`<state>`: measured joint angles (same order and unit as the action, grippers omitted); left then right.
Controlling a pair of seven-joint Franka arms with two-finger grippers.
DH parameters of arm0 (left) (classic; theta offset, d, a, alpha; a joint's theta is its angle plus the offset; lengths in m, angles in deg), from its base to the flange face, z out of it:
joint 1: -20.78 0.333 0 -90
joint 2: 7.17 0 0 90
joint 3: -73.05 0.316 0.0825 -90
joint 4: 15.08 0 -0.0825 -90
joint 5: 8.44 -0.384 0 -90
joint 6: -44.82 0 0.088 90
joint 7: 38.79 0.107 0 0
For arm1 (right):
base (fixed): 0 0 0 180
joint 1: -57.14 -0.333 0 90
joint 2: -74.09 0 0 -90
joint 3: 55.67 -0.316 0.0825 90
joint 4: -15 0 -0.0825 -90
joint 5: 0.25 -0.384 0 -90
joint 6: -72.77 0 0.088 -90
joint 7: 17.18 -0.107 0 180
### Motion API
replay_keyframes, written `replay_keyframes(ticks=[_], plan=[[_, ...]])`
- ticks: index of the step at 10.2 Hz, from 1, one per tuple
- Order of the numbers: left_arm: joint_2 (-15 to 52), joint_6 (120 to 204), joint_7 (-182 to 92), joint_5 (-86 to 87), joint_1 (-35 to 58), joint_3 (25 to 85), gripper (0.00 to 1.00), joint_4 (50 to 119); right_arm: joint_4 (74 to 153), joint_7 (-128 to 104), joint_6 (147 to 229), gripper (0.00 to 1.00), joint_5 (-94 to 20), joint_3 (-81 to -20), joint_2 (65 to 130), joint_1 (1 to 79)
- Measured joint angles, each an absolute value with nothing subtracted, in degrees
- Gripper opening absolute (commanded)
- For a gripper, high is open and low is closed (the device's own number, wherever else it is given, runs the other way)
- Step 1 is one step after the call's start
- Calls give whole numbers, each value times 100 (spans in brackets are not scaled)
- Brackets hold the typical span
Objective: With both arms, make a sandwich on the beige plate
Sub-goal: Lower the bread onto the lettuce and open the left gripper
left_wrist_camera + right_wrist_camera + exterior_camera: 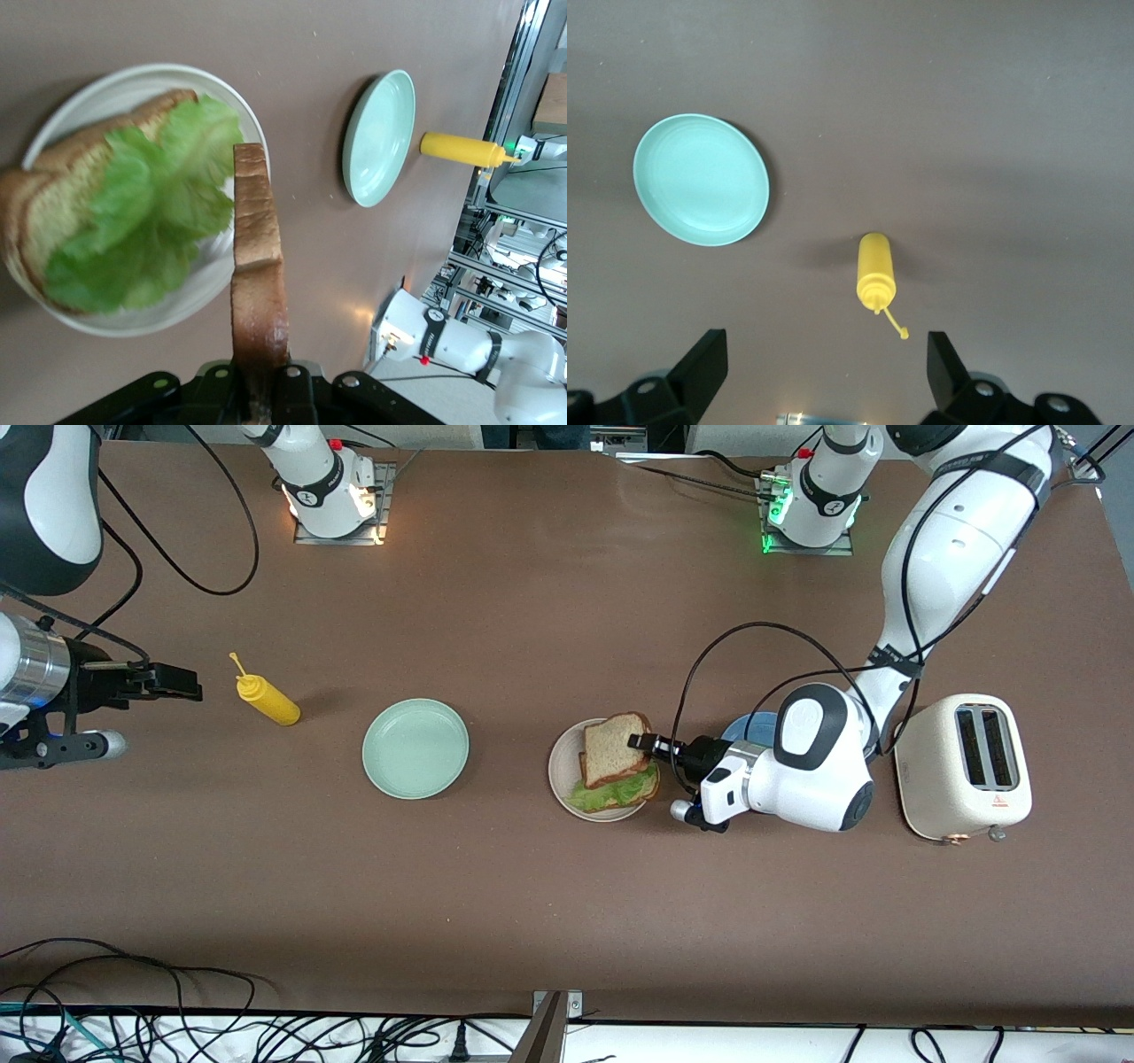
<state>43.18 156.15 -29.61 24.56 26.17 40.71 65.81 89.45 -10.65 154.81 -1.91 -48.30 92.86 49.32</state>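
The round pale beige plate (560,766) is carrying a square tan bread slice (53,190) topped with a ruffled green lettuce leaf (611,790). Over it, the left gripper (640,741) is clamping a second brown-crusted bread slice (615,748) by its edge. A round blue plate (749,726) is peeking out just beside the beige plate, with a cream toaster (966,767) near it. Toward the right arm's end, a mint green plate (415,747) is lying and a yellow squeeze bottle (267,700) is standing. The right gripper (173,682) is waiting there, fingers spread.
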Motion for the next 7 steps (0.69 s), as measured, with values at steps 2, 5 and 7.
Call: replay_keyframes(ticks=[2, 5, 7], plan=[[4600, 15754, -2314, 2837, 2639, 4117, 14, 6575, 9349, -1114, 15776, 100, 115, -5468, 8954, 5401], [4769, 15773, -1768, 2941, 2668, 4252, 100, 6568, 9868, -1223, 16322, 100, 138, -5983, 8679, 5774], [4768, 15774, -1569, 2941, 2698, 4330, 100, 6515, 10013, -1234, 16456, 100, 139, -6265, 8650, 5966]])
